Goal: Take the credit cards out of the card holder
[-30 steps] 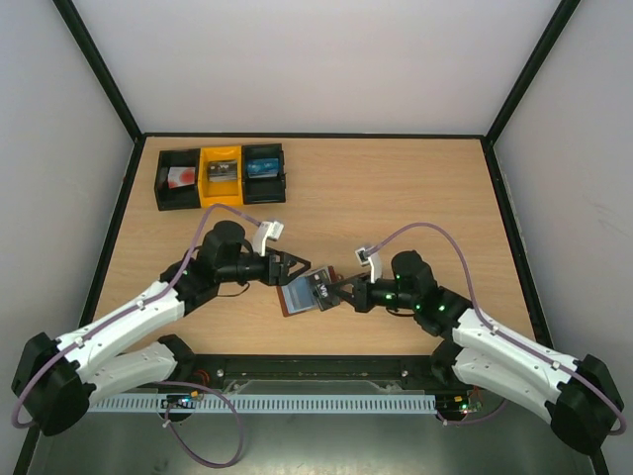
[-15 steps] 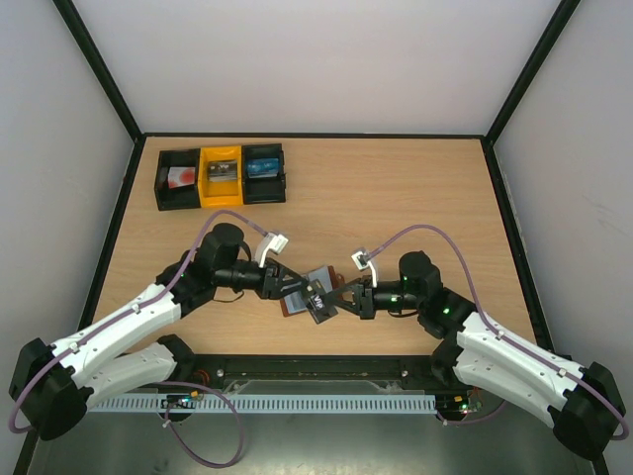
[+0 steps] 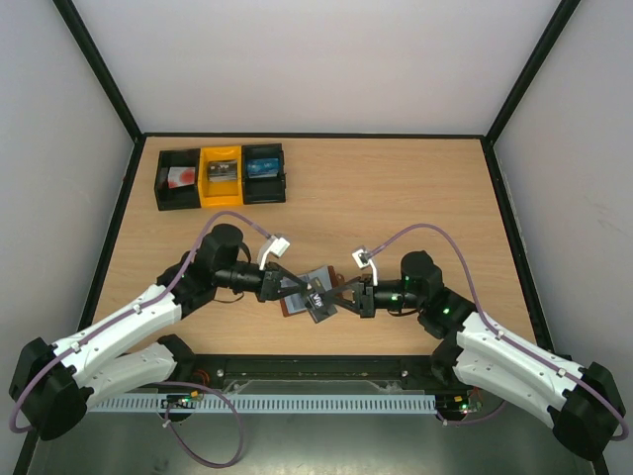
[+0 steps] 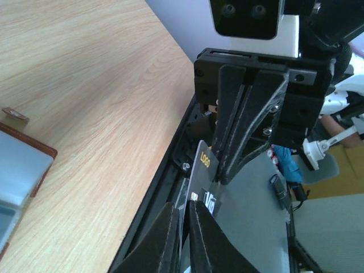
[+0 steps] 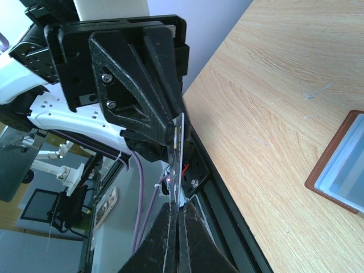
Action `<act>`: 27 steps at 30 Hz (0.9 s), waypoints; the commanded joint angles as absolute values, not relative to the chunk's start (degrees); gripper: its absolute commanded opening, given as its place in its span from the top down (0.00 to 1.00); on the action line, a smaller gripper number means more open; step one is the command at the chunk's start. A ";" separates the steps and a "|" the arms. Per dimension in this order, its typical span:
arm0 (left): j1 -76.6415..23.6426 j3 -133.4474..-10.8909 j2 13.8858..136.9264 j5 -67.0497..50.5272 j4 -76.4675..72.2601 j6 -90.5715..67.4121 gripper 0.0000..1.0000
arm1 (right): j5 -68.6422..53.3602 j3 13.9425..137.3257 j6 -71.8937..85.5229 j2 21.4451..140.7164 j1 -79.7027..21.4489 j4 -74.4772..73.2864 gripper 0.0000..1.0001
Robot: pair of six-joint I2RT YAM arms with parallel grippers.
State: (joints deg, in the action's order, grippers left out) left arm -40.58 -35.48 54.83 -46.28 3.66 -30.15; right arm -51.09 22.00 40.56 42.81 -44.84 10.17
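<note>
A black credit card (image 3: 318, 305) with a gold logo (image 4: 206, 170) hangs well above the table's near half, pinched from both sides. My left gripper (image 3: 305, 294) (image 4: 185, 209) is shut on its left end. My right gripper (image 3: 333, 299) (image 5: 176, 207) is shut on the opposite end, where the card shows edge-on (image 5: 182, 149). The card holder (image 3: 293, 306), brown leather with a grey-blue inner face (image 4: 16, 165) (image 5: 344, 165), lies open on the wood under and beside the card. Its little brown tab (image 4: 13, 115) lies flat. No gripper touches the card holder.
A black bin (image 3: 178, 180), a yellow bin (image 3: 222, 176) and another black bin (image 3: 264, 172) stand in a row at the far left of the table. The black frame rail (image 3: 316, 366) runs along the near edge below the grippers.
My left gripper has closed on the card. The right gripper, still holding the card, rose a little, and the card tilted.
</note>
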 commanded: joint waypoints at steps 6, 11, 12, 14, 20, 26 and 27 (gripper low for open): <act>-40.34 -34.07 54.09 -47.08 0.36 -31.12 0.97 | -49.83 21.36 41.17 42.30 -44.60 12.03 0.93; -40.26 -34.10 52.91 -45.34 0.54 -31.38 0.97 | -44.60 21.51 41.39 41.07 -44.64 10.19 0.57; -40.21 -34.22 52.67 -44.70 0.73 -31.44 0.97 | -43.13 21.51 41.35 40.71 -44.62 9.51 0.48; -40.05 -34.42 52.07 -42.70 1.27 -31.98 0.97 | -40.56 21.53 41.60 40.16 -44.65 8.52 0.35; -37.73 -35.36 51.98 -36.42 2.80 -34.15 0.97 | -36.18 21.37 42.41 39.74 -44.64 7.47 0.02; -32.00 -36.08 51.47 -26.79 5.58 -37.48 0.97 | -34.08 20.58 43.66 39.81 -44.64 8.26 0.02; -30.73 -36.26 51.43 -23.41 6.60 -37.97 0.97 | -33.76 20.30 44.01 39.81 -44.65 8.53 0.02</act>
State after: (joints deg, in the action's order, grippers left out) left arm -34.28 -34.65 52.42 -33.45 3.07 -35.24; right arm -36.47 21.21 42.83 40.56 -44.58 7.99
